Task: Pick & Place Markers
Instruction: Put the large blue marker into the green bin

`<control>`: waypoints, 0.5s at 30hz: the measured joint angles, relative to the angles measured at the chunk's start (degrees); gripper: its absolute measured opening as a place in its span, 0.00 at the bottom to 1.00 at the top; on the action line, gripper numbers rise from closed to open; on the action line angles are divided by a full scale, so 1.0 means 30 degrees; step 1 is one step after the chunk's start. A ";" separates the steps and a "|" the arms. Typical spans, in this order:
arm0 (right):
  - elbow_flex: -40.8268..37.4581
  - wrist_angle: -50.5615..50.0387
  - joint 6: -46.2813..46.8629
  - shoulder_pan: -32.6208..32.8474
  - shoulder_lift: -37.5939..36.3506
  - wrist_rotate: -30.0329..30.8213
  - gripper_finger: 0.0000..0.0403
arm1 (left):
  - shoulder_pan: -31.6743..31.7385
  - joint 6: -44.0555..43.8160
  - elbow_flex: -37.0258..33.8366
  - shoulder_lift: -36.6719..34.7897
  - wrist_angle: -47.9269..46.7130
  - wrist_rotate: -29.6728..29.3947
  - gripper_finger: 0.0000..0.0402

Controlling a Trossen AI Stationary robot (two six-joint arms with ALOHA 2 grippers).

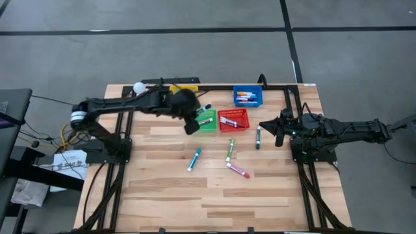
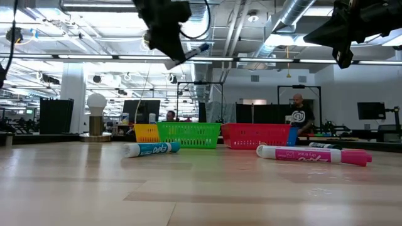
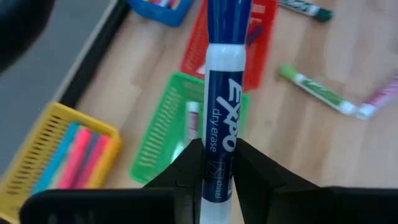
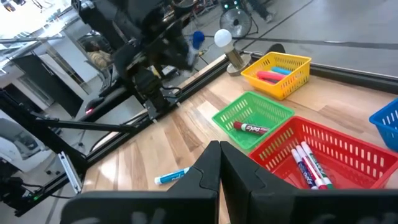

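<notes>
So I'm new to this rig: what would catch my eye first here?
The left gripper, raised above the green basket, is shut on a blue marker. Behind it sit red, blue and yellow baskets. Loose markers lie mid-table; the right gripper waits shut at the right.

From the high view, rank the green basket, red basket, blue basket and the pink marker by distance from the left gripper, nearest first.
1. Green basket: right beside the left gripper, which holds a blue marker above it.
2. Red basket: next to the green one, toward the right arm.
3. Blue basket and pink marker: too close to call; the basket sits at the table's far edge, the marker mid-table.
</notes>
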 joint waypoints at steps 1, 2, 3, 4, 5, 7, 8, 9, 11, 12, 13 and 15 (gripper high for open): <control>0.0000 0.0000 -0.0001 0.0000 0.0000 0.0006 0.00 | 0.0244 0.0467 0.0430 0.0363 -0.0117 -0.0021 0.16; 0.0000 0.0000 0.0000 0.0000 0.0000 0.0006 0.00 | 0.0461 0.0892 0.0816 0.0699 -0.0225 -0.0015 0.16; 0.0000 0.0000 0.0000 0.0000 0.0000 0.0006 0.00 | 0.0663 0.1362 0.1179 0.1039 -0.0288 0.0059 0.16; 0.0000 0.0000 0.0000 0.0000 0.0000 0.0006 0.00 | 0.0862 0.1785 0.1462 0.1307 -0.0289 0.0292 0.16; 0.0000 0.0000 0.0000 0.0000 0.0000 -0.0001 0.00 | 0.1051 0.2166 0.1724 0.1593 -0.0296 0.0546 0.16; 0.0000 0.0001 0.0000 0.0000 0.0000 0.0006 0.00 | 0.1407 0.2779 0.2161 0.2166 -0.0385 0.0813 0.16; 0.0000 0.0000 0.0000 0.0000 0.0000 0.0006 0.00 | 0.1577 0.3027 0.2301 0.2433 -0.0449 0.0852 0.16; 0.0000 0.0001 -0.0006 0.0000 -0.0001 0.0000 0.00 | 0.1728 0.3290 0.2362 0.2653 -0.0454 0.0870 0.16; 0.0000 0.0004 0.0000 0.0000 0.0000 -0.0001 0.00 | 0.2040 0.3790 0.2430 0.3085 -0.0435 0.1084 0.16; 0.0000 0.0006 0.0000 0.0000 0.0000 -0.0001 0.00 | 0.2186 0.3914 0.2438 0.3314 -0.0485 0.1139 0.16; 0.0000 0.0007 0.0000 0.0000 0.0000 -0.0001 0.00 | 0.2316 0.3968 0.2445 0.3553 -0.0617 0.1187 0.16; 0.0000 0.0007 0.0000 0.0000 0.0000 -0.0001 0.00 | 0.2559 0.4121 0.2445 0.4005 -0.0912 0.1221 0.16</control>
